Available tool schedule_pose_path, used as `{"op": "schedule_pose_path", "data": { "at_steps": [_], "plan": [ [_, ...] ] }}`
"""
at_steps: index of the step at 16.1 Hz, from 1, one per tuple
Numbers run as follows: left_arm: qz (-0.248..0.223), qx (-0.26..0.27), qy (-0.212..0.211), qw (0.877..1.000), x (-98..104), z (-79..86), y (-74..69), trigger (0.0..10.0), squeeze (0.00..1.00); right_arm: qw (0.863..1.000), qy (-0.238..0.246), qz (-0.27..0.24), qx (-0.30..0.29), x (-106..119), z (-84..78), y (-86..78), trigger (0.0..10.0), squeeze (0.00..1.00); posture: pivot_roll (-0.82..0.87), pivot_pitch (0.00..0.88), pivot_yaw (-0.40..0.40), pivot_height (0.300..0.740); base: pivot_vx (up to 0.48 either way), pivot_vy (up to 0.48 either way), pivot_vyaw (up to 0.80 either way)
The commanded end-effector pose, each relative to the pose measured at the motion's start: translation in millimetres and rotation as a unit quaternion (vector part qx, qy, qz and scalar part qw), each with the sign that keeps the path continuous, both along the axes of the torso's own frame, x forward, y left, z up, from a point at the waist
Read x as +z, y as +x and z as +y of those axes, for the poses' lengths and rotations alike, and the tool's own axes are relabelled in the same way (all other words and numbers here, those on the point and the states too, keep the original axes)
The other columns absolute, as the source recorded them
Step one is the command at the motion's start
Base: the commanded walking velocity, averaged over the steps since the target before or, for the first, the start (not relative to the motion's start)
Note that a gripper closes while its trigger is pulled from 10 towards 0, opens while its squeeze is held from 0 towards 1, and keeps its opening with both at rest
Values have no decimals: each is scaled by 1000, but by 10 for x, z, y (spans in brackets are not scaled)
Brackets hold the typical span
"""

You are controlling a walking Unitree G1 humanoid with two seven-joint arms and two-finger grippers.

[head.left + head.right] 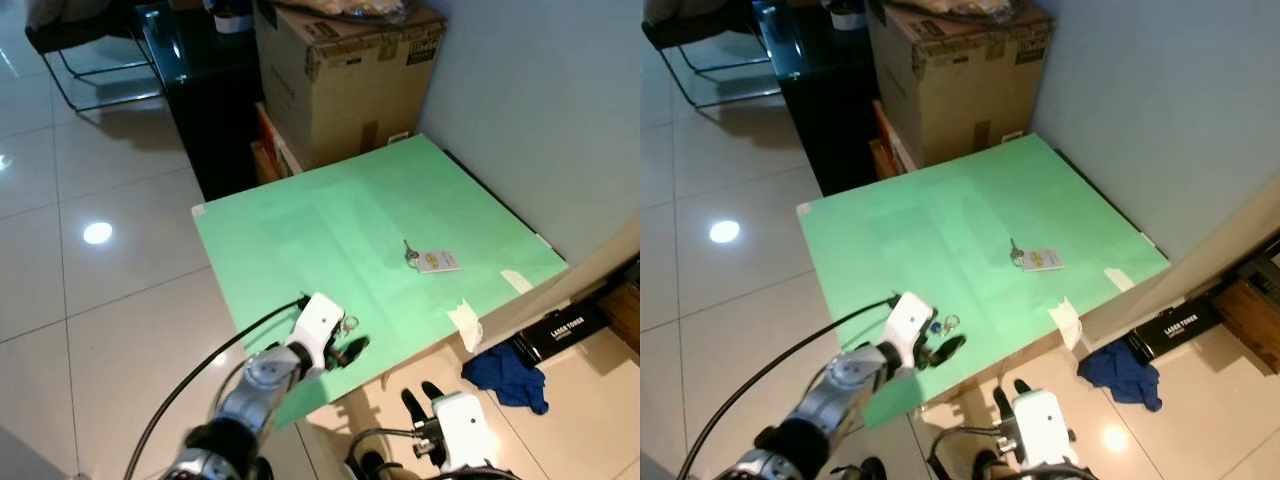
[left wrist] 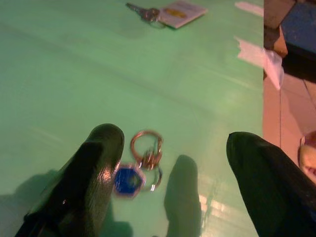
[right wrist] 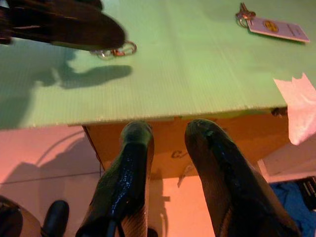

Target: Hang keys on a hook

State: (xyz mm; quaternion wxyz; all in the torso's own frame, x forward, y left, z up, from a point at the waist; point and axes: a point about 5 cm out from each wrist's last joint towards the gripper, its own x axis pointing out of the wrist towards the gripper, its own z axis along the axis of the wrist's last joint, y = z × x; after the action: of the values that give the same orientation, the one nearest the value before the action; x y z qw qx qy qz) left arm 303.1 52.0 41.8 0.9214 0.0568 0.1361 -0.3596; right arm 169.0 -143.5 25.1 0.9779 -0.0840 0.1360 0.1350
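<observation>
Left end effector (image 2: 168,163) spread apart over key rings (image 2: 140,165) near the green bench's (image 1: 330,230) front edge, right end effector (image 3: 168,143) slightly apart below that edge, tagged key (image 1: 430,259) toward the right edge.

Blue-tagged keyring (image 2: 138,167) flat on green board (image 1: 330,230); white-tagged keys (image 1: 432,259) apart.

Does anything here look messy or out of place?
Yes: a crumpled blue cloth lies on the floor beside the green board, and torn white tape hangs off that board's near edge.
</observation>
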Motion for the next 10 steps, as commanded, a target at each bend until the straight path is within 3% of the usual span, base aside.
{"op": "schedule_pose_path", "data": {
  "at_steps": [1, 5, 10],
  "plan": [
    [22, 18, -1, 1000, -73, -58, -34, 10000, 0, 1000, 1, 4, -3, -9, 4, -39, 10000, 0, -162, 236, 11, 740, 0, 0, 0],
    [9, 28, 53, 998, -159, -150, -71, 10000, 0, 1000, 5, 7, -1, -8, 61, -102, 10000, 0, -174, 265, 23, 740, 0, 0, 0],
    [19, 22, 63, 998, -238, -162, -123, 10000, 0, 1000, 6, 16, -6, -22, 71, -170, 10000, 0, -183, 283, 32, 740, 0, 0, 0]
  ]
}}
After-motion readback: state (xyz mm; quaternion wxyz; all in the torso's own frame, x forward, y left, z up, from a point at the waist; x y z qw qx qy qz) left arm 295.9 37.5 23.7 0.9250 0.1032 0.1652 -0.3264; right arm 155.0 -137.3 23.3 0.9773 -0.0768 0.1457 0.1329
